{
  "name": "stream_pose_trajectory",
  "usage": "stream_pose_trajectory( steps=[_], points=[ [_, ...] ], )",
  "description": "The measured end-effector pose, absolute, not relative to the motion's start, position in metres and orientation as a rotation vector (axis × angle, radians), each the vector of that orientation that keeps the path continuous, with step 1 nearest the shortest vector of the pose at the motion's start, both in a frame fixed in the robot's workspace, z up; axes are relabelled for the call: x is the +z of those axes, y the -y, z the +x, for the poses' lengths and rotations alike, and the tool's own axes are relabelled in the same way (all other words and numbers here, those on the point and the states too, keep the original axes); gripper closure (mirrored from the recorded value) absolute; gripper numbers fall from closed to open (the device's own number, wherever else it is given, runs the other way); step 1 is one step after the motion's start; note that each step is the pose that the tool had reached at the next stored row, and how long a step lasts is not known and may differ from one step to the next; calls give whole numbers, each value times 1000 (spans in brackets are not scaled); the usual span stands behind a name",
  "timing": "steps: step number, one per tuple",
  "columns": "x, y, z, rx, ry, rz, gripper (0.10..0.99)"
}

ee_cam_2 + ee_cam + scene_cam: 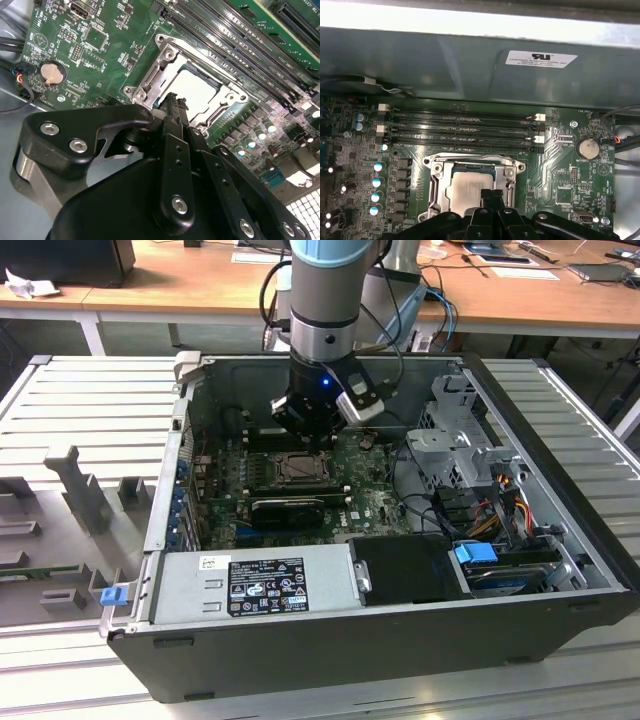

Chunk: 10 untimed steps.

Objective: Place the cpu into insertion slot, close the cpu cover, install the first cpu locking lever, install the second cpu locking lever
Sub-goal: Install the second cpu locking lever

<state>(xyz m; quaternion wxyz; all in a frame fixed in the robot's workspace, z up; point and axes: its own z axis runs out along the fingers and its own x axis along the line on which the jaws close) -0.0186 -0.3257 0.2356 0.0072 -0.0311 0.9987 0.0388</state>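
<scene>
The cpu (468,192) lies in the insertion slot (434,187) just beneath the tool (491,196).

Wooden desks (170,285) are running along the far side of the room in the exterior view, with white legs showing beneath them. A dark box (65,260) is sitting at the far corner toward the exterior view's left, and papers (525,272) are lying toward the exterior view's right. A ribbed grey metal bench (90,405) is spreading across the foreground, catching even, soft light.
</scene>
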Motion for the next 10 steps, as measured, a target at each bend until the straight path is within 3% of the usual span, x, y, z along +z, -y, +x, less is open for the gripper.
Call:
stream_pose_trajectory(
  steps=[10],
  points=[
    [249, 327, -19, 106, -3124, -97, 980]
  ],
)
